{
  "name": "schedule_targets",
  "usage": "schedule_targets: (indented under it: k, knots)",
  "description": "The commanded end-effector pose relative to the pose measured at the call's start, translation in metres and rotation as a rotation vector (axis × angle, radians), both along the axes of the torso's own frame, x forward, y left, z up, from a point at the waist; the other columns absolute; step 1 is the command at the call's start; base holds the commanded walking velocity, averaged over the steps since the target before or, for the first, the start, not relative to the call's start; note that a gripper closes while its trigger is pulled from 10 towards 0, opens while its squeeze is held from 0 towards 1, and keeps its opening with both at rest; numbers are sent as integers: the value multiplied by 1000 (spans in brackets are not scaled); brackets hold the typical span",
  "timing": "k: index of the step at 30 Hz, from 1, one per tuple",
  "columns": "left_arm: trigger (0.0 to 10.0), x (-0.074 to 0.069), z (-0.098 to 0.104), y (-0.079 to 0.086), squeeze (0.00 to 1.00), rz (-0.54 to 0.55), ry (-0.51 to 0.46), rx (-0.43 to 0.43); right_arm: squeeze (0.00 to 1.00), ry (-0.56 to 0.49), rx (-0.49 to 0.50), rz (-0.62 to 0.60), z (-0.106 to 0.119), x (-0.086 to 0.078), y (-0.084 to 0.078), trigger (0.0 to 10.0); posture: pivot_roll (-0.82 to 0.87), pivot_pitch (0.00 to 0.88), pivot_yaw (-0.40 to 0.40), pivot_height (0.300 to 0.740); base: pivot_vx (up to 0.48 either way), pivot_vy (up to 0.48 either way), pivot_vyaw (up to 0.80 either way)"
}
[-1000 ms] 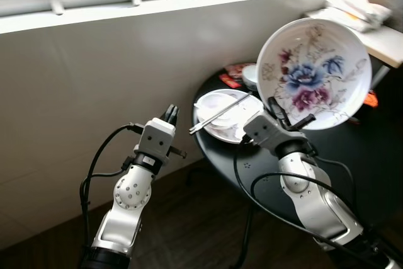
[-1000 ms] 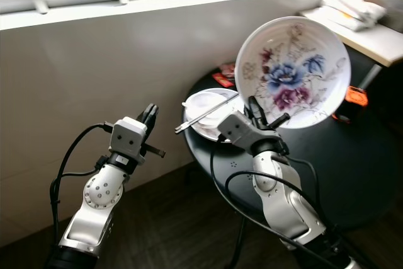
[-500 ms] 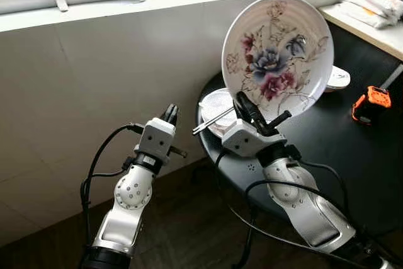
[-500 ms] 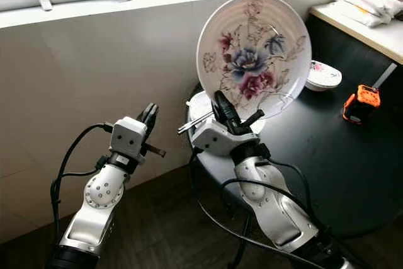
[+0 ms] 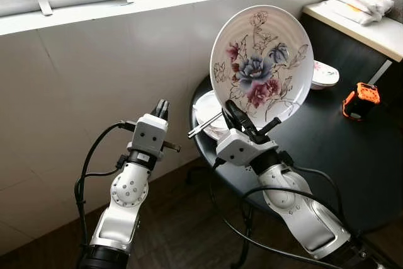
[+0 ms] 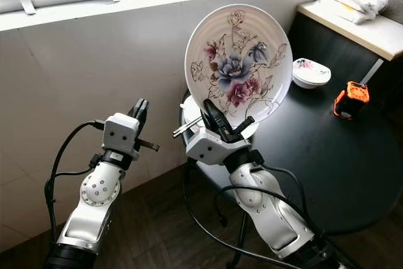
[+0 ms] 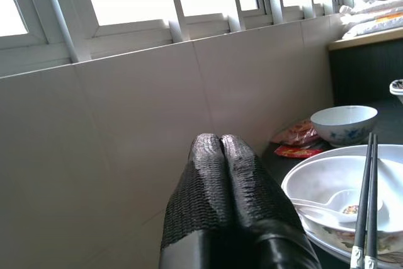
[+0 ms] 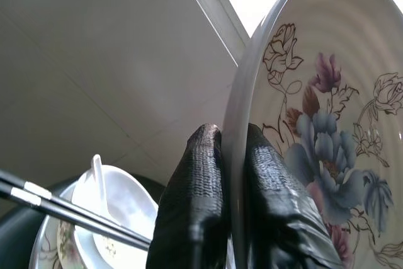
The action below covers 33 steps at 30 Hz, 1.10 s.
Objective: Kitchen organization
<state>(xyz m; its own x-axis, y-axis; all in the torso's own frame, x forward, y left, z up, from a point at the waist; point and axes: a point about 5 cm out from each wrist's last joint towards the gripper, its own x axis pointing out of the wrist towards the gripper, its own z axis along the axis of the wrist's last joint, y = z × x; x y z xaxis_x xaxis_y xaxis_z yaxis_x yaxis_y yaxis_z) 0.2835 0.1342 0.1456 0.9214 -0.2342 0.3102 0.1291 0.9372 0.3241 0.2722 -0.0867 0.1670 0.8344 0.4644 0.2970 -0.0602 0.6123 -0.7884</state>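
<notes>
My right gripper (image 5: 247, 122) is shut on the lower rim of a large white plate with a blue and purple flower pattern (image 5: 262, 66), holding it upright above the round black table (image 5: 327, 149). The right wrist view shows the fingers (image 8: 192, 212) pinching the plate's rim (image 8: 236, 155). At the table's left edge sits a white bowl with a spoon (image 7: 340, 187) on a plate, black chopsticks (image 7: 365, 200) laid across it. My left gripper (image 5: 161, 108) is raised left of the table near the tiled wall, shut with nothing in it.
A small floral bowl (image 5: 325, 75) and an orange tape measure (image 5: 357, 100) lie further back on the table. Red packets (image 7: 293, 143) and another bowl (image 7: 343, 124) sit by the wall. A counter with white plastic packages is at the far right; a window sill (image 5: 126, 4) runs above.
The view has shifted. My right gripper has carried the plate leftward and turned it more upright, over the table's left edge. The left arm has hardly moved.
</notes>
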Motion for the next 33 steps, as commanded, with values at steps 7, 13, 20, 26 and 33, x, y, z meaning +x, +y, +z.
schedule_targets:
  k: [7,13,20,26,33]
  knots:
    - [10000,1,-1,-2,0,5,2,12,0,-16,4,29,4,0,-2,0,-38,0,-94,740,0,0,800]
    - [10000,1,-2,2,0,25,9,11,0,-6,12,42,3,0,-1,0,-36,0,-96,740,0,0,800]
    - [10000,2,-3,2,0,29,19,13,0,3,28,42,3,1,-3,0,-39,0,-95,740,0,113,800]
    - [10000,3,-3,1,0,25,19,23,0,9,46,41,4,2,-4,0,-39,0,-95,740,0,464,800]
    - [10000,3,-3,0,0,26,10,35,0,27,69,48,3,3,-3,0,-37,0,-95,740,0,42,800]
